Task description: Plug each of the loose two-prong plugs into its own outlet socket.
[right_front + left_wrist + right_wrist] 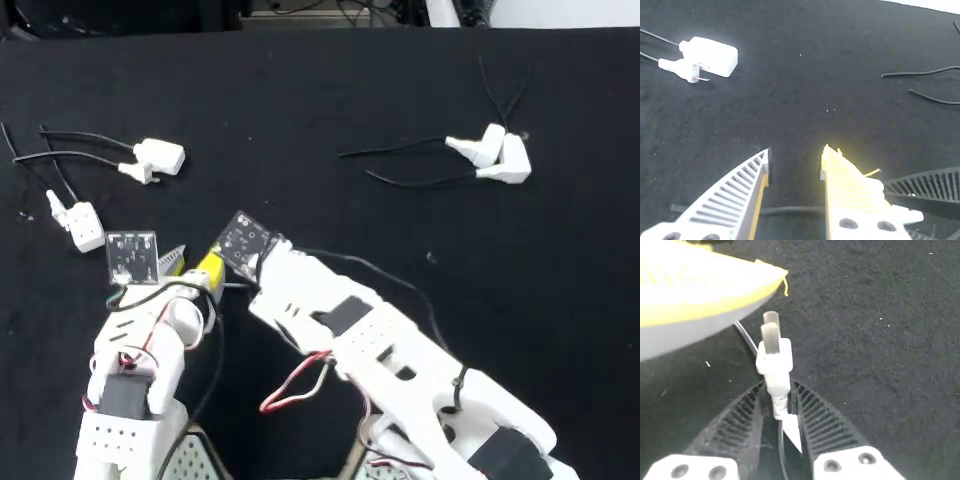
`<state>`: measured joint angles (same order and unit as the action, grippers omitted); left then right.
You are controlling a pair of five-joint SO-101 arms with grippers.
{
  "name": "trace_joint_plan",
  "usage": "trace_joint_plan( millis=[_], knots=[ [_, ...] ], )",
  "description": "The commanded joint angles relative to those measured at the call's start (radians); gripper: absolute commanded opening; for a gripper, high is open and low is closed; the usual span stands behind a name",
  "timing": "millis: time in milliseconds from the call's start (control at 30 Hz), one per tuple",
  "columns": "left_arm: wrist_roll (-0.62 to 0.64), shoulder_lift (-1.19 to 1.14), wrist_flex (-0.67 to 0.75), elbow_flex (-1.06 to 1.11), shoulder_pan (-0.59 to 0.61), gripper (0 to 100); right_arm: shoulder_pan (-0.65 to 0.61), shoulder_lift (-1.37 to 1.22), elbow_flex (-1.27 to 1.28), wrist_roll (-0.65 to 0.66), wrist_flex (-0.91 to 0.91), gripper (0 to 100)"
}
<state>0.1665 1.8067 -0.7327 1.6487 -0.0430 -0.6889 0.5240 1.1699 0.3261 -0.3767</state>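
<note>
1. Clamped in the right gripper [777, 390], a white plug [774, 357] is sticking out with its 2 prongs pointing away from the wrist. The jaws are pinching only its narrow rear end.
2. Risk: such a thin hold is probably letting the plug twist or slip once the prongs are pressing into a socket.
3. Risk: the left gripper [796, 152], standing part open and holding nothing, is crowding just beside the prongs, so the 2 could be colliding.
4. Both arms are bunching at the desk's [330, 100] front-left part, the right one stretching diagonally from the front-right corner. The nearest socket block [710, 55] is lying by the left edge, well apart from the plug.
</note>
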Motion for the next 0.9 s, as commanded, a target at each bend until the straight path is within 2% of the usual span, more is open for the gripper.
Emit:
trace_joint_plan(
  millis=[0, 167, 267, 867],
  knots=[
    [0.011, 0.002, -0.005, -0.022, -0.024, 18, -0.017, 0.001, -0.008, -0.011, 0.029, 1.1],
    [0.002, 0.002, -0.04, -0.031, -0.077, 18, -0.018, 0.001, -0.007, -0.011, 0.029, 1.1],
    [-0.058, 0.002, -0.061, -0.059, -0.094, 18, -0.018, 0.001, -0.005, -0.008, 0.029, 1.1],
    [-0.06, 0.003, -0.055, -0.111, -0.035, 17, -0.02, -0.007, -0.01, -0.003, 0.029, 1.1]
  ],
)
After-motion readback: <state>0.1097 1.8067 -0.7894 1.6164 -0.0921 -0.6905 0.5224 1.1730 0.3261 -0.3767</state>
